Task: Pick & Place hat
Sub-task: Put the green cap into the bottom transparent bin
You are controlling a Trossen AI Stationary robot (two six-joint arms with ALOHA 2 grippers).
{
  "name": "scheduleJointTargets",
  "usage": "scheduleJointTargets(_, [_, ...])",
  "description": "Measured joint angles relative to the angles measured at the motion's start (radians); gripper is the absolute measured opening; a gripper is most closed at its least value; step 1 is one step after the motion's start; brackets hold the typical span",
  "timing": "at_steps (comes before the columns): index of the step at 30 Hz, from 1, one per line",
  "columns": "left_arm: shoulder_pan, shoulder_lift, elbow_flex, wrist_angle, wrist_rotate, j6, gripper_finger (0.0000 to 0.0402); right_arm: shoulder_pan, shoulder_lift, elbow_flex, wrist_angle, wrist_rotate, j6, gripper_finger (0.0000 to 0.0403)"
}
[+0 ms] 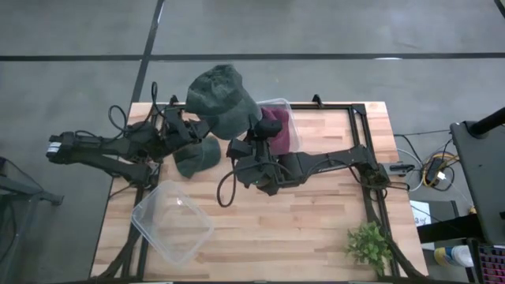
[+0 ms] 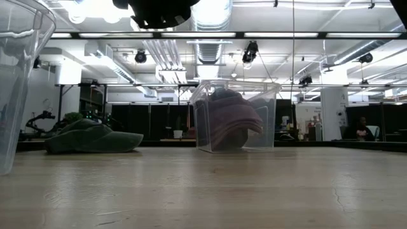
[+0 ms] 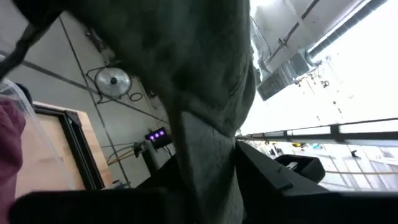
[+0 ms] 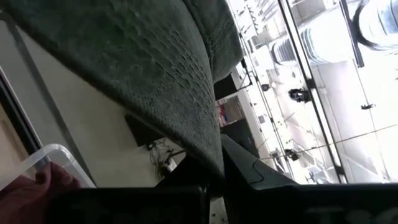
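A dark green hat is raised high above the table's far side, held between both grippers. In the low view it shows only as a dark shape at the picture's top. My left gripper is shut on its left side, and my right gripper is shut on its right side. A second green hat lies flat on the table. A maroon hat sits inside a clear bin. My left gripper pinches a fold of the green hat's edge between its two fingers, coming from the side and pointing roughly level. The hat is lifted clear and spreads above the fingers. My right gripper pinches the hat's lower edge between its two fingers, also from the side. The cloth rises above it, clear of the table.
An empty clear bin stands near the table's near left corner and fills the low view's left edge. A small green plant stands at the near right corner. Bare wood lies between them.
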Motion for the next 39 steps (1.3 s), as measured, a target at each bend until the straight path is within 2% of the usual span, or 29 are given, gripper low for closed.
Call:
scheduleJointTargets(4, [0.0,0.001,0.0,0.023,0.041,0.048,0.0027,0.0,0.0,-0.009,0.002,-0.002,0.002,0.0011])
scheduleJointTargets(6, [0.0,-0.003,0.001,0.033,0.059,0.072,0.0012,0.001,0.0,-0.009,0.003,-0.007,0.003,0.0012])
scheduleJointTargets(16, [-0.001,-0.02,0.001,0.026,0.076,0.119,0.0004,0.005,0.0,-0.003,0.019,-0.01,0.039,0.0013])
scheduleJointTargets(24, [-0.002,-0.053,0.002,-0.042,0.057,0.195,0.0004,0.021,-0.005,0.003,0.018,-0.026,0.074,0.0017])
scheduleJointTargets(28, [-0.002,-0.067,0.001,-0.051,0.045,0.232,0.0004,0.032,-0.007,0.009,0.02,-0.023,0.111,0.0043])
scheduleJointTargets(35, [0.0,-0.088,-0.003,-0.087,-0.038,0.258,0.0002,0.042,-0.015,0.006,0.024,-0.001,0.187,0.0106])
scheduleJointTargets(39, [0.0,-0.112,-0.004,-0.081,-0.027,0.254,0.0002,0.052,-0.017,0.002,0.021,0.0,0.21,0.0135])
